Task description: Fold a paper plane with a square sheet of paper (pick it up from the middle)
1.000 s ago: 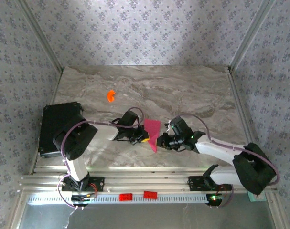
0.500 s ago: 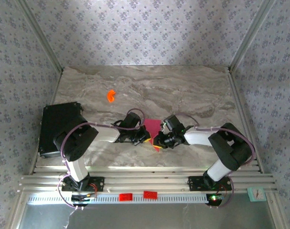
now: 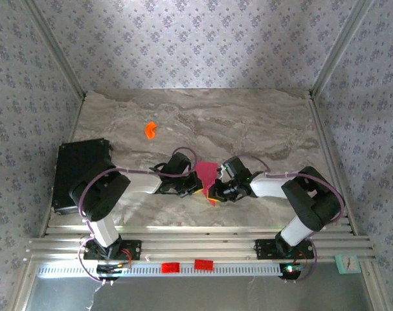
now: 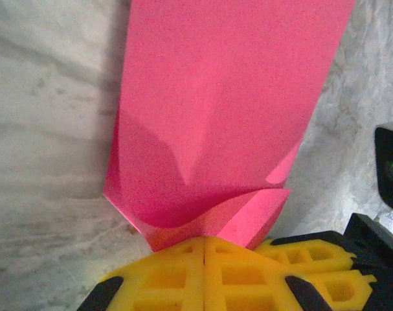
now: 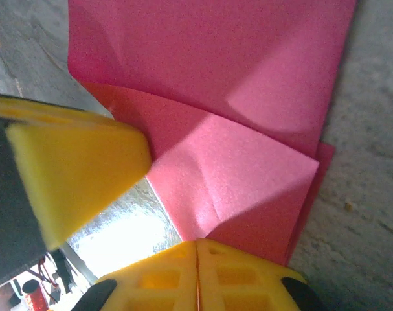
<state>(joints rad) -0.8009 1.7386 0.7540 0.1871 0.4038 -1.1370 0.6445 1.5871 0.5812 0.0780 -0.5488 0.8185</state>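
left pincer and right pincer are both clenching the near end of the pink sheet — a tear or a crooked crease is looming

the left pincer is pressing its yellow pads shut on the sheet's curled corner, and the right one is pinching the folded flap just beside it. the sheet is lying partly folded on the surface between the two arms, its far end resting flat and its near end bulging up. if the pincers are pulling apart or twisting out of step, the thin paper is likely going to rip at the pinch. if one grip is slipping, the layers are going to slide and set the crease skewed — and the wrists, crowding this close, are risking a bump. the orange piece is sitting well apart.
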